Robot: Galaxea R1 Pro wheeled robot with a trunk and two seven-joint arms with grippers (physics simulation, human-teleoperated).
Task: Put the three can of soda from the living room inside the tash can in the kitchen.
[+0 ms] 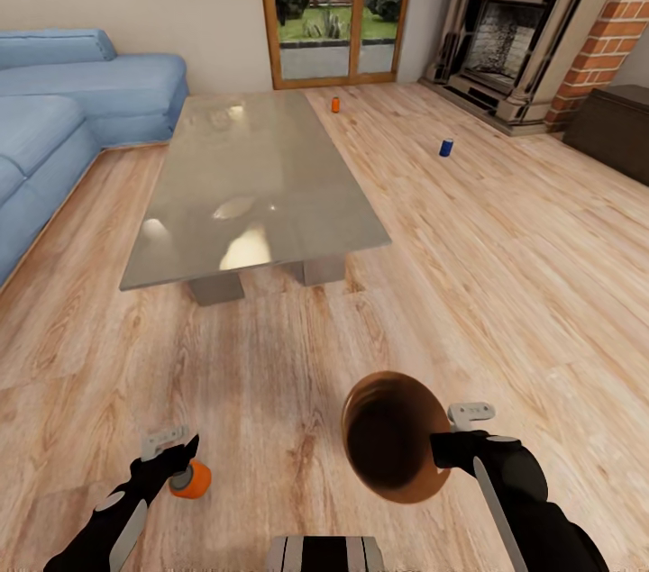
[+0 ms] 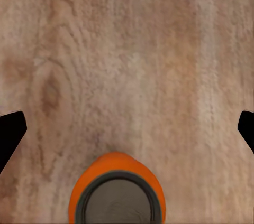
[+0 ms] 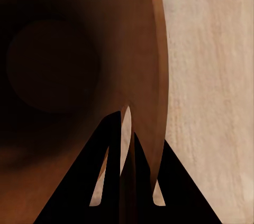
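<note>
Down at the bottom of the head view, two black arms reach forward over the wood floor (image 1: 505, 266). On the left arm, the left pincer (image 1: 185, 464) points down at the floor with an orange can (image 1: 191, 480) at its tip. From the left wrist view, that can (image 2: 117, 192) sits between two fingers (image 2: 10, 131) spread wide apart, and neither finger touches it. On the right arm, the right pincer (image 1: 442, 449) is pressed together on the rim of the trash can (image 1: 394, 437). It holds the trash can upright, so the shiny brown inside faces the camera.

Farther off stands the long glass coffee table (image 1: 252, 185). A second orange can (image 1: 335, 104) stands on the floor past its far right corner, near the glass doors (image 1: 338, 0). One blue can (image 1: 445, 148) stands on the floor toward the brick fireplace (image 1: 532, 22). Over on the left is a blue sofa (image 1: 63, 122).
</note>
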